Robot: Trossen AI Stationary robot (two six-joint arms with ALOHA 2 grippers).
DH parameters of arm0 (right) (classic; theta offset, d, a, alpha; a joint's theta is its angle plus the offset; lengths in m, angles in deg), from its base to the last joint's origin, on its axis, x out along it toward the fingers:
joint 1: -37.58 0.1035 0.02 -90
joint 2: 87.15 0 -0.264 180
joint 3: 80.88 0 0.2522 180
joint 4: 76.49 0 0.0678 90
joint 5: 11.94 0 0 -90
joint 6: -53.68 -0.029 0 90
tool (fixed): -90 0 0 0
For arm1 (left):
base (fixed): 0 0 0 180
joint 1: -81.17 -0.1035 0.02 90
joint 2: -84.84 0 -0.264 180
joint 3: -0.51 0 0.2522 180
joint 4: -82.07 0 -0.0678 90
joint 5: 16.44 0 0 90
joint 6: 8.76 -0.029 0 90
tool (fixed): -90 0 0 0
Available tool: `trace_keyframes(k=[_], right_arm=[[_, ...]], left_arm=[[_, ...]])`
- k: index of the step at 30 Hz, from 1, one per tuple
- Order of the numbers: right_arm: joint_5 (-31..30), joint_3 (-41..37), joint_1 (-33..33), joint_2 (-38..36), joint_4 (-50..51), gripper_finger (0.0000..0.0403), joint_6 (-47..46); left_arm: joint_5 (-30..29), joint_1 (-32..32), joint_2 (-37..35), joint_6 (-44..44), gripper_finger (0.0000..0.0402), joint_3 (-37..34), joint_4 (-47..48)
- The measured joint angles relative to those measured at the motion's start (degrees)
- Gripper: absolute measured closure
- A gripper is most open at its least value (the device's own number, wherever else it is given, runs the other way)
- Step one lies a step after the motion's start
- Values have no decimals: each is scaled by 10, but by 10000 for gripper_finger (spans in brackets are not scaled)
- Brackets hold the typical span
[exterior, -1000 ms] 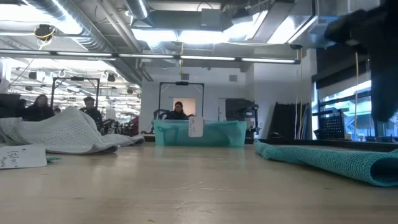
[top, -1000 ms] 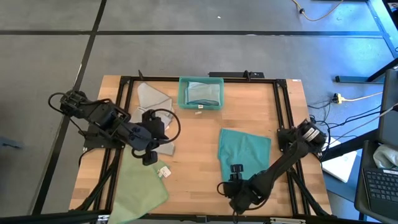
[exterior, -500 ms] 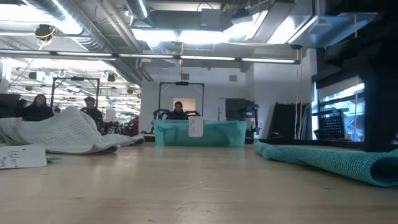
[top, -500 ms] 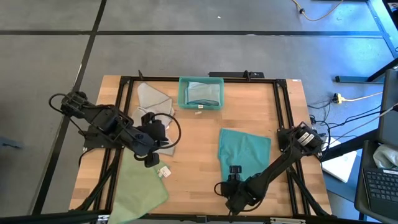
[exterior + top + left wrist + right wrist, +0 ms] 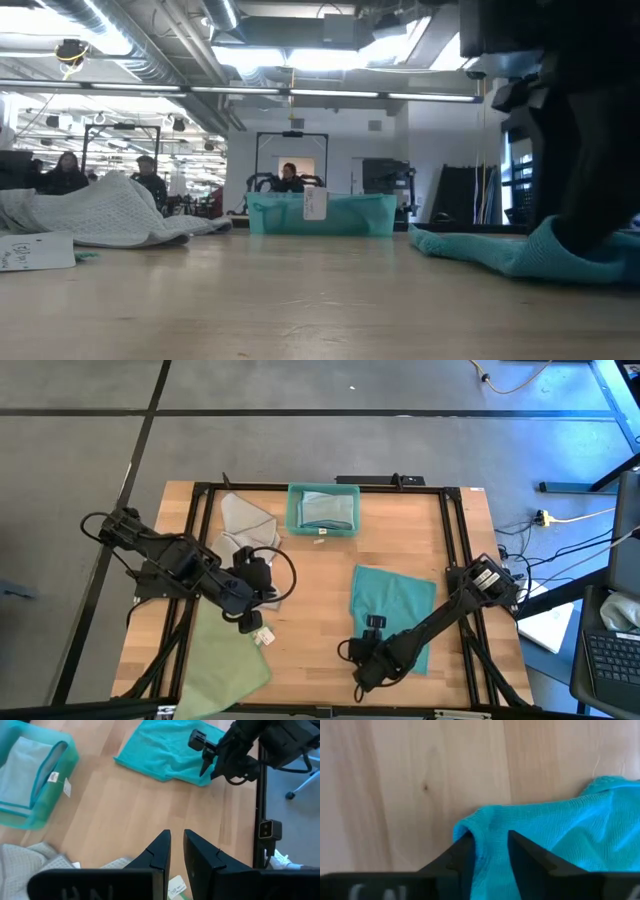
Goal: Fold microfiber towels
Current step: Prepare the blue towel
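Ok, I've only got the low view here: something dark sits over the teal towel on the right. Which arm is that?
Observer: The right arm. The right gripper pinches a bunched-up corner of the teal towel.
Operator: And the other arm?
Observer: The left gripper hovers shut and empty between the grey towel and the pale green towel.
Operator: Anything inside the bin?
Observer: Yes, the bin holds one folded pale blue-green towel.

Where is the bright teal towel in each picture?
High view: the teal towel lies right of centre, with the right gripper at its near corner.
Low view: at the right, bunched up under the dark arm.
Left wrist view: near the top.
Right wrist view: between that gripper's fingers.
Shared landmark: the teal bin, which the right wrist view does not show.
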Motion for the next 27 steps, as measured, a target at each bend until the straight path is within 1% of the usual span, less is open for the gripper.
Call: trace_keyframes(k=[5,7,10,18,20,24,27], right_arm=[[5,41,0,0,44,377,-14],[10,55,0,0,56,393,-17],[12,74,0,0,79,392,-43],[-21,120,0,0,228,398,-177],[-27,132,0,0,250,400,-205],[-55,157,0,-7,262,400,-216],[-72,164,0,-22,296,401,-273]], left_arm=[[0,0,0,6,358,-1,-1],[0,0,0,6,358,-1,-4],[-4,0,0,7,358,-1,-4],[-14,0,0,32,358,-1,-15],[-14,0,0,34,358,-1,-25],[-21,0,0,34,358,-1,-42],[-21,0,0,36,358,-1,-50]])
